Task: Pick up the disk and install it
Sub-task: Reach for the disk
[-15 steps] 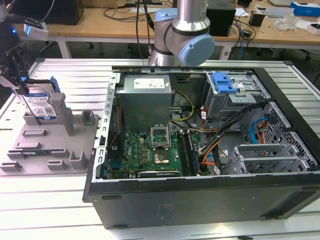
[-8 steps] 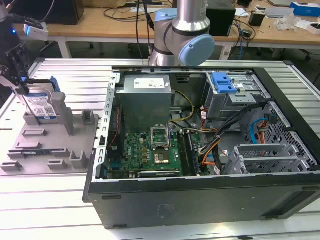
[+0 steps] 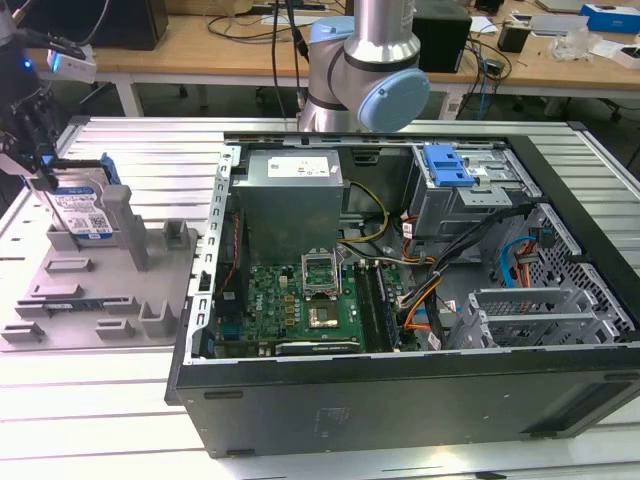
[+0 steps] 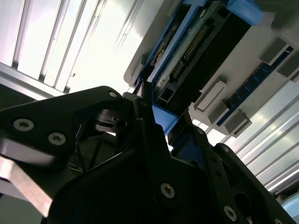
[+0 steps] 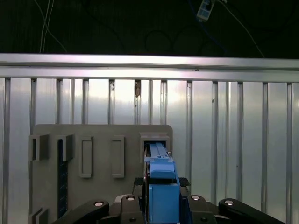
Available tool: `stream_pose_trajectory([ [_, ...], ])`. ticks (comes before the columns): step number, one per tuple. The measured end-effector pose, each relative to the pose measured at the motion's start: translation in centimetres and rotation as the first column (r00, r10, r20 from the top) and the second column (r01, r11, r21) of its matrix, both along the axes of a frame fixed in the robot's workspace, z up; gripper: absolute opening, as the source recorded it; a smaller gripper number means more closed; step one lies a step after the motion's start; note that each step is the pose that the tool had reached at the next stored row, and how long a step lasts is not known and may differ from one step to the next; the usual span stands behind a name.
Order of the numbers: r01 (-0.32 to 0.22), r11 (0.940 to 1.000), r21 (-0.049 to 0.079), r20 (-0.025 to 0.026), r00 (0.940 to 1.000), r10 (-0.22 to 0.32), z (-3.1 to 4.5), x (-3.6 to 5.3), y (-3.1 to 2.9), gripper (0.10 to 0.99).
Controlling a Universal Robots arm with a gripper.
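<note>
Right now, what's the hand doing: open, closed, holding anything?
Hand: half open around the disk, which stands upright in the gray holder.

The exterior view overlooks the whole table (image 3: 120,140) from above; both wrist views sit close to the grey tray (image 5: 100,186) (image 4: 261,84).

I see a ribbed silver metal tabletop (image 3: 110,420) under bright, even light. Behind it, a long wooden desk (image 3: 220,45) carries cables (image 3: 250,25) and small boxes (image 3: 610,15); the floor (image 3: 190,100) beneath is dark.
</note>
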State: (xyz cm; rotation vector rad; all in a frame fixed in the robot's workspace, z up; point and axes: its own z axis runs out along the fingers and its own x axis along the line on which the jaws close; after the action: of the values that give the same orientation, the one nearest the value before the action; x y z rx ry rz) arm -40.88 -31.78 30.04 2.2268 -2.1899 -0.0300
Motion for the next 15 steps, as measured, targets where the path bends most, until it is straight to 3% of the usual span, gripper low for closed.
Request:
stream_pose_trajectory([
  [9,0.000,1.0000,0.000,0.0001,1.0000,0.000,0.05,-0.01,-0.05,0.365],
  [13,0.000,1.0000,0.000,0.0001,1.0000,0.000,0.50,0.00,-0.07,0.365],
  [15,0.000,1.0000,0.000,0.0000,1.0000,0.000,1.15,0.00,-0.10,0.365],
])
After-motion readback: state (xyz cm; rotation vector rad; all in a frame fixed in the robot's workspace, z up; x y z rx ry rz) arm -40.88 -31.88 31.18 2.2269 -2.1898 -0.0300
